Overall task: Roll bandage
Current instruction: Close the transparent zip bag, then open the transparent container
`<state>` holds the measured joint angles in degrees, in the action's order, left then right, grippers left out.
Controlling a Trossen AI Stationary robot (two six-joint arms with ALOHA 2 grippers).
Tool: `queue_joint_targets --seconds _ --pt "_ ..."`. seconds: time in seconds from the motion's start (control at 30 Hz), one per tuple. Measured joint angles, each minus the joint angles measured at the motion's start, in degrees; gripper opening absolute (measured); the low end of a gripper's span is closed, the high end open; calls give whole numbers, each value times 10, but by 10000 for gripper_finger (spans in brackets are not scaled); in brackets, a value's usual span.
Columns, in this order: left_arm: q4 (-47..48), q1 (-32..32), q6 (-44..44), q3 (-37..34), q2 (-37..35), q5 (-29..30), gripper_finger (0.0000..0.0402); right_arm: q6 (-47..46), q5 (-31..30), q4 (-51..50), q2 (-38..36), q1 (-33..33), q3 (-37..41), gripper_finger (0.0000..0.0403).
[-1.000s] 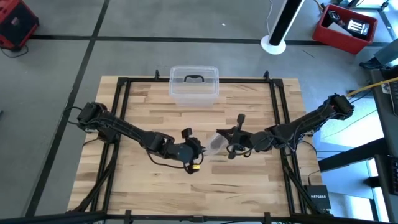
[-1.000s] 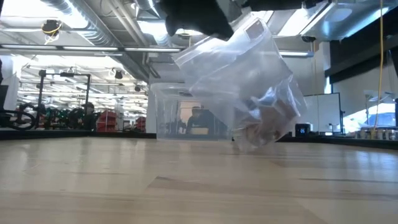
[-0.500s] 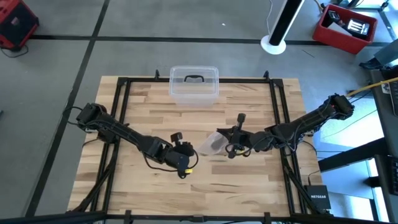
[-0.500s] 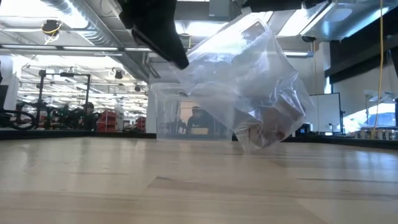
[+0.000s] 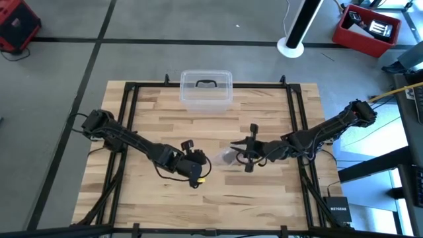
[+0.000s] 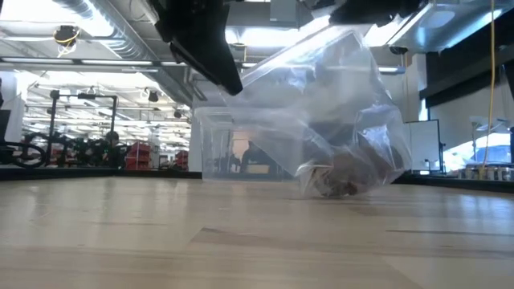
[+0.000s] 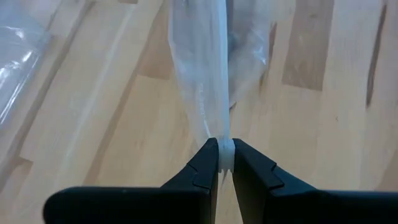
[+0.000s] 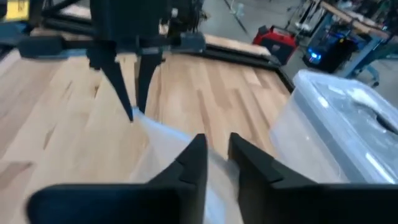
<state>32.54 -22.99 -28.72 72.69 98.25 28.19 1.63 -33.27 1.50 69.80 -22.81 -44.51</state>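
Near the table's middle: bandage still bagged, held up between both arms.

Bundled brown at the bottom of the clear plastic bag [image 6: 321, 112], the bandage [image 6: 341, 175] sits low, with the bag's base touching or just above the table [image 5: 264, 198]. The left gripper [image 7: 225, 163] is clamped on one gathered edge of the bag. The right gripper [image 8: 216, 152] sits at the opposite edge with its fingers slightly apart; whether they still pinch plastic I cannot tell. If that side slips free, the bag would probably swing from the left grip alone and collapse shut over the bandage, making it harder to get out. Pulling harder on thin film may also tear it. The clear plastic box [image 5: 206, 90] stands well apart at the far edge.
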Motion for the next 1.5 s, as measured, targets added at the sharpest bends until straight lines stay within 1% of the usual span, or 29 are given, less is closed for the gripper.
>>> queue_joint_targets --seconds 0.13,0.2,0.27,0.37,0.43,0.5,0.53,0.6,0.7,0.77,0.83,0.93,1.0,1.07,1.17,1.23,1.27,1.3,1.4,1.5 --pt "4 10 -8 3 0 -28 32 -22 1 -20 0 0 0 127" --pt "4 16 -9 5 0 -39 39 -28 1 -20 0 0 0 163" --pt "4 22 -7 5 0 -39 58 -27 -1 -22 -2 0 0 196" --pt "4 33 -9 5 0 -39 101 -23 -6 -21 -10 0 0 234" --pt "25 43 1 7 -5 -42 128 -6 -27 -20 -13 1 0 250" --pt "69 54 25 9 -19 -38 148 18 -48 -21 -14 8 0 257" --pt "85 59 39 9 -29 -26 155 27 -54 -21 -15 15 0 258" --pt "107 73 68 9 -57 18 165 48 -56 -21 -17 37 0 259" --pt "112 109 121 -1 -112 67 168 63 -35 -22 -18 108 0 259" --pt "99 142 153 -16 -155 78 168 53 -1 -33 -18 175 0 259" --pt "71 182 183 -39 -200 80 167 29 51 -35 -18 248 0 259" --pt "19 255 205 -80 -266 62 167 -19 161 -24 -18 364 0 259" --pt "-13 314 204 -106 -302 19 167 -54 238 -20 -18 439 0 260" --pt "-45 377 196 -137 -328 -40 167 -89 318 -21 -15 508 1 260" --pt "-109 462 175 -181 -345 -126 167 -130 424 -5 2 591 1 260" --pt "-150 512 157 -207 -344 -176 167 -155 481 18 22 633 1 260" --pt "-169 533 152 -218 -340 -191 167 -166 506 33 34 648 1 260" --pt "-185 549 142 -228 -336 -196 167 -175 528 47 47 659 1 260" --pt "-196 592 125 -248 -325 -199 167 -202 580 87 93 677 1 260" --pt "-206 620 111 -264 -319 -200 166 -225 604 124 136 680 1 260"
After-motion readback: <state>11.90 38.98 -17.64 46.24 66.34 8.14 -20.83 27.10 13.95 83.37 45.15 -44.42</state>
